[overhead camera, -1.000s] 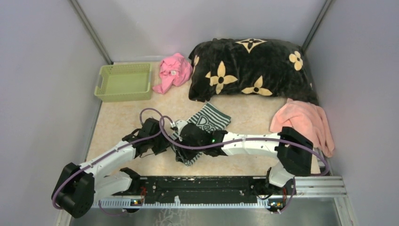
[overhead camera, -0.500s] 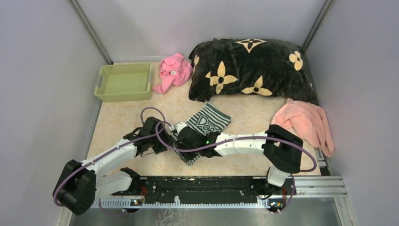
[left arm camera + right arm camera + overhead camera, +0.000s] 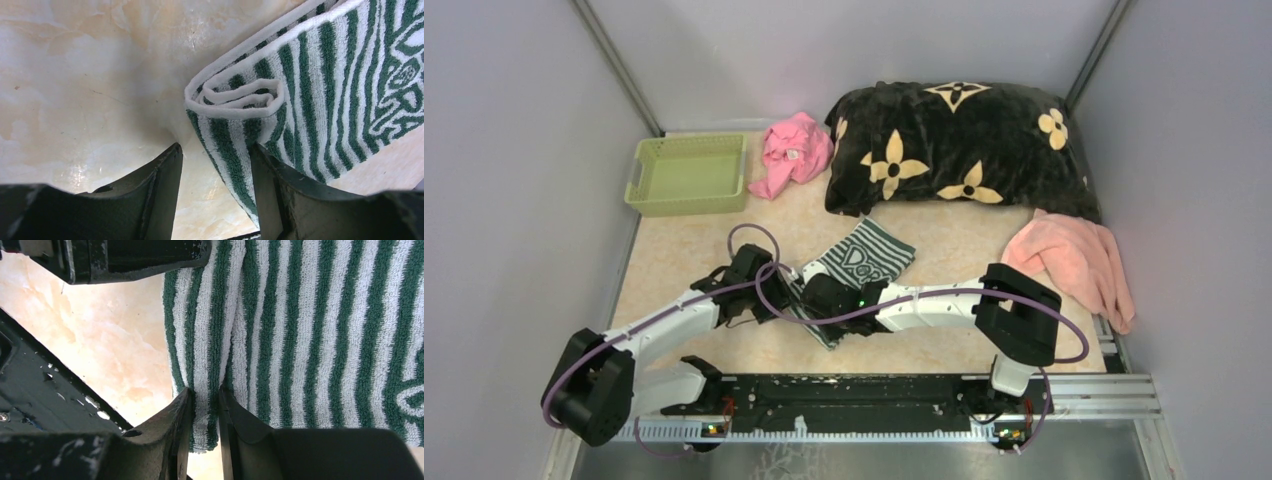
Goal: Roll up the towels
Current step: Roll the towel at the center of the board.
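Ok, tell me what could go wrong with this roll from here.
1. The coil of the striped towel looks loose and may spring open if let go.
2. The right gripper pinches only a thin fold near the edge, which could slip out.
3. The left gripper sits right beside it, so the two could bump.

L claw (image 3: pixel 215 151) agape; R claw (image 3: pixel 205 393) pinched nrly closed.
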Available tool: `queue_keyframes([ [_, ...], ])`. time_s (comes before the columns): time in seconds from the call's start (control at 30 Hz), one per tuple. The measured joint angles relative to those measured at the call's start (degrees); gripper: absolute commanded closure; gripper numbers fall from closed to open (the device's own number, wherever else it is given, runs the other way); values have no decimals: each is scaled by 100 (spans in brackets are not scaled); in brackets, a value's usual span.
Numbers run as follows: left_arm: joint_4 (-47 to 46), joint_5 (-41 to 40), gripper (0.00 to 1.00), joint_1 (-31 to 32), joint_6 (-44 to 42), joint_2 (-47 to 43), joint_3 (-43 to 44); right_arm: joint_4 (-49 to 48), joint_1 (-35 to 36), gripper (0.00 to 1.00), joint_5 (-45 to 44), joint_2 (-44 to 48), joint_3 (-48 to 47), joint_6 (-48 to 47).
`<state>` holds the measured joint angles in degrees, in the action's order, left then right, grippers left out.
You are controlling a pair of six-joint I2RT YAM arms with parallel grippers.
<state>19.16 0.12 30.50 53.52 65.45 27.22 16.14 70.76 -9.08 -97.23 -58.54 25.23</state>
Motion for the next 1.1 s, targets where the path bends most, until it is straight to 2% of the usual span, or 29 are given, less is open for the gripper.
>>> queue_keyframes([
  [0.1,-61,11,41,0,-2,81,28,22,4,73,-66,-2,0,7],
  [0.2,-155,37,41,0,-2,238,103,76,52,67,-236,-4,0,4],
  [0.4,-369,94,41,0,-2,459,188,413,553,57,-992,170,-120,-197],
  [0.67,-417,98,41,0,0,479,190,424,1049,57,-1613,245,-616,-579],
  [1.1,-422,98,40,0,0,474,190,540,1060,54,-2118,-684,-691,-531],
])
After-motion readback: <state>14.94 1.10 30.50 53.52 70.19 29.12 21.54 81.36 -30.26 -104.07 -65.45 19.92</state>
